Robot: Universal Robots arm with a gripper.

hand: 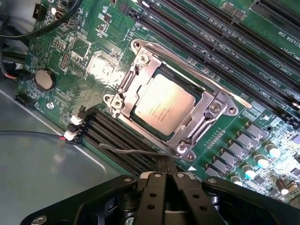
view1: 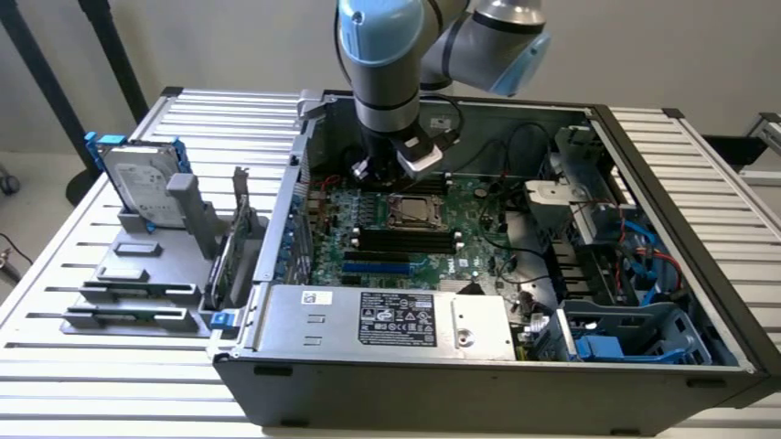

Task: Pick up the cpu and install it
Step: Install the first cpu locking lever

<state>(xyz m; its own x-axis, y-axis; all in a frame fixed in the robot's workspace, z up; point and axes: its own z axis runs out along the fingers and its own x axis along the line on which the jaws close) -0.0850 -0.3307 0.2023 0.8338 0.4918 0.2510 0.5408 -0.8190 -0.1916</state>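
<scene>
1. The computer case (view1: 488, 366) lies open on the table (view1: 73, 274).
2. The motherboard (view1: 366, 251) lies flat inside the case.
3. The cpu (hand: 163, 107) sits in the socket (hand: 211, 110) on the motherboard.
4. The gripper (hand: 165, 165) hangs over the board, just beside the socket, fingers together.
5. The hard drive (view1: 141, 183) stands at nine o'clock of the case in the exterior view.
6. The power supply (view1: 390, 320) lies at six o'clock of the socket.
</scene>
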